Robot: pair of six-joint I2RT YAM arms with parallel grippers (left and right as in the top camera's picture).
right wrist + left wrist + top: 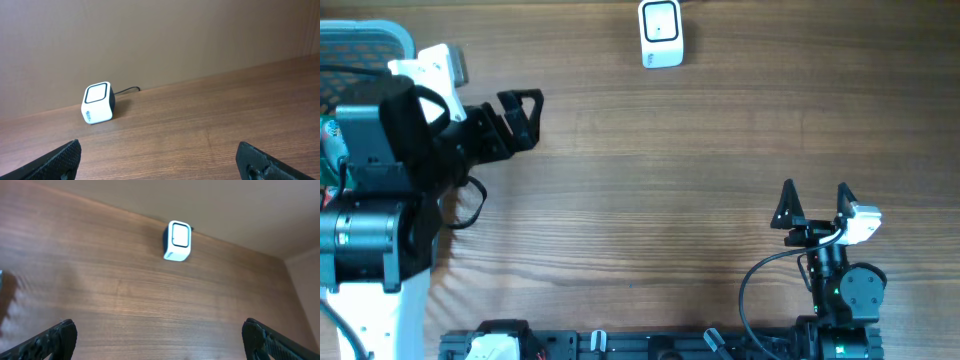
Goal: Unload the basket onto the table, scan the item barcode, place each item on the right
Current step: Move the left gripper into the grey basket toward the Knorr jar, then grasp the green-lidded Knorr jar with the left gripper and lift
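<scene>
Two pincers to account for over a brown wood-grain desk (650, 200). Found the left pincer (527, 120) at the left side of the desk, black fingers spread wide with nothing between them, pointing rightward over bare wood. Found the right pincer (815, 190) near the front right, black fingers likewise wide apart and empty, tips aimed at the far edge. Spotted a small white box-shaped barcode scanner (661, 33) with a dark-rimmed window on its face, standing at the far edge of the desk around the middle, well apart from both pincers. Saw from the right wrist view its face tilted upward, a thin dark cable (127, 90) trailing out from behind it, and a plain beige wall (160, 35) just behind. Noted a pale blue mesh basket (365, 40) at the far left corner, largely covered by the left arm. Glimpsed a scrap of green and red packaging (328, 140) at the left edge beside that arm; could not tell whether it was the item to scan, nor whether it lay in the basket
</scene>
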